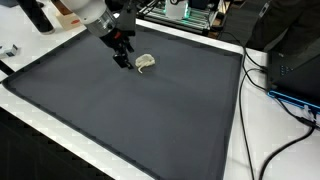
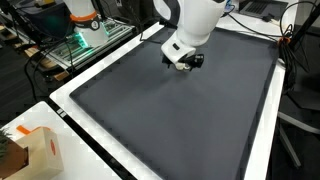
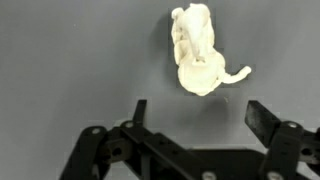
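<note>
While its jaws stand wide apart and empty, tool (image 3: 198, 108) above dark mat (image 3: 60, 60), cream object (image 3: 197, 60) just ahead, untouched.

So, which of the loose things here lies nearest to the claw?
The small cream lump on the dark mat, just ahead of the open claw; the cardboard box sits off the mat.

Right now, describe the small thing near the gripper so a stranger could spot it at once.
Find the big dark grey mat. Near one edge of it, just beside the open gripper, lies a small cream lump with a thin tail. It is the only pale thing on the mat.
</note>
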Tool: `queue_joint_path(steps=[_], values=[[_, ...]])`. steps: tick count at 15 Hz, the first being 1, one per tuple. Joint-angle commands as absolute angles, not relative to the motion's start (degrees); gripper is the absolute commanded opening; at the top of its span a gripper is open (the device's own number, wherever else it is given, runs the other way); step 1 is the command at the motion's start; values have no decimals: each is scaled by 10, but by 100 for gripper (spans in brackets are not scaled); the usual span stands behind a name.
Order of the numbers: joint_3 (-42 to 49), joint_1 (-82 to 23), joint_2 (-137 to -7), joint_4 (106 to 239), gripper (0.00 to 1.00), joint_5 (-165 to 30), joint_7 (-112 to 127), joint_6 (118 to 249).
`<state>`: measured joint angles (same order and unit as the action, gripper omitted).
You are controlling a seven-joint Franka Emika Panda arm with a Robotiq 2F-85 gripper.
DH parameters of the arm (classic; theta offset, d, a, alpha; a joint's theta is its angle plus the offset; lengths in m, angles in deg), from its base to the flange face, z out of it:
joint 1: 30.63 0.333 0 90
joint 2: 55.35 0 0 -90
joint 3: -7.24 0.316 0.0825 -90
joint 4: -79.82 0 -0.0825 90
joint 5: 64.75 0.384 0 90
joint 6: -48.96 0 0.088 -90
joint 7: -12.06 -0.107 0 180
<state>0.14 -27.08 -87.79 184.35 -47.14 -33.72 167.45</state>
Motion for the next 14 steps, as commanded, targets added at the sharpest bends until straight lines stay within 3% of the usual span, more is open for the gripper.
queue_joint_path(steps=[1,14], values=[[1,-242,-892,1808,100,-559,-371,1635],[21,-143,-905,1768,100,-800,-382,1581]])
